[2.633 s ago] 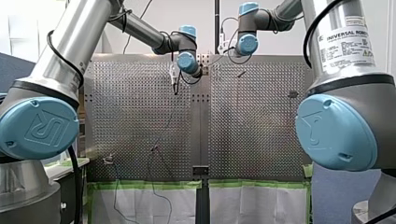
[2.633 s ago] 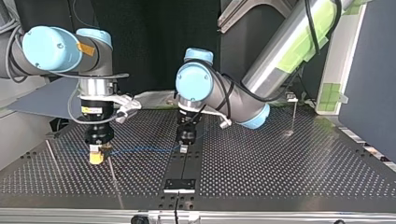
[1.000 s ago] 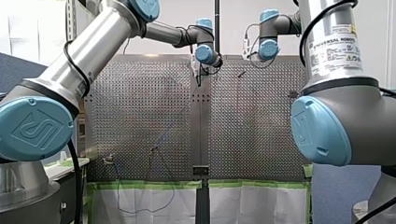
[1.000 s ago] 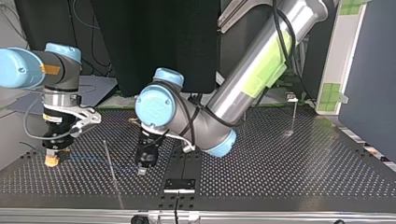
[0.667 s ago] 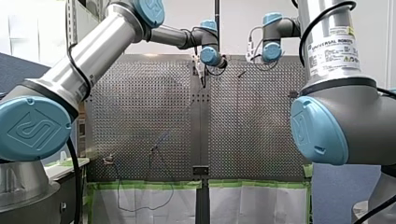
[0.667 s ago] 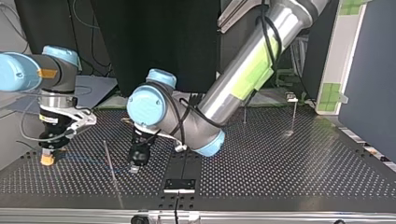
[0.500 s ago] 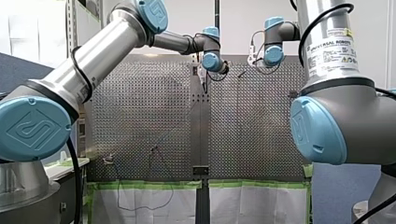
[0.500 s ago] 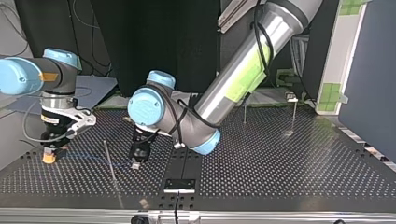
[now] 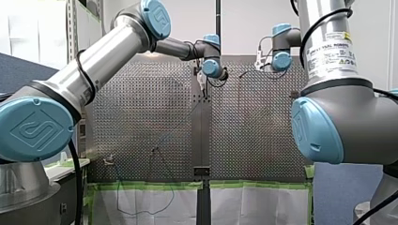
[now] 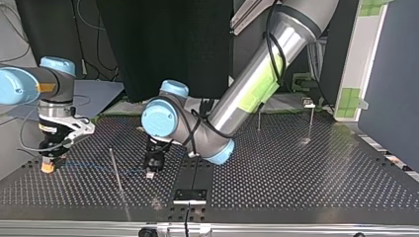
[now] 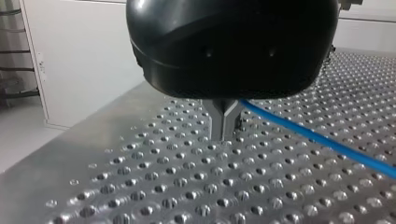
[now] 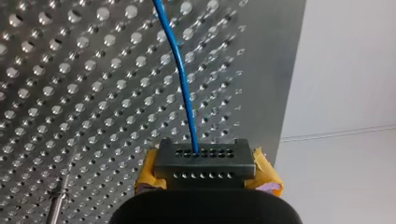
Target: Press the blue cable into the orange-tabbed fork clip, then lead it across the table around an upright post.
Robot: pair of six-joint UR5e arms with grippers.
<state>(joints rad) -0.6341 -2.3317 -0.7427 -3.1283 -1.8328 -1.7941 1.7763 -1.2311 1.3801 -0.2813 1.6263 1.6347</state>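
The blue cable (image 12: 180, 70) looks thin, light and limp, best handled taut, with the left gripper (image 11: 224, 123) and right gripper (image 12: 204, 161) each pinching it, flanking the upright post (image 10: 115, 170).

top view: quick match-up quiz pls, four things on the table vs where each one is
Places are as seen in the top view.

Things:
1. cable
2. near post
3. rightmost post
4. plate

Places:
a. near edge, middle
b. upright, in the left half
c. upright, far right side
d. stretched low across the left half

Pairs: 1-d, 2-b, 3-c, 4-a
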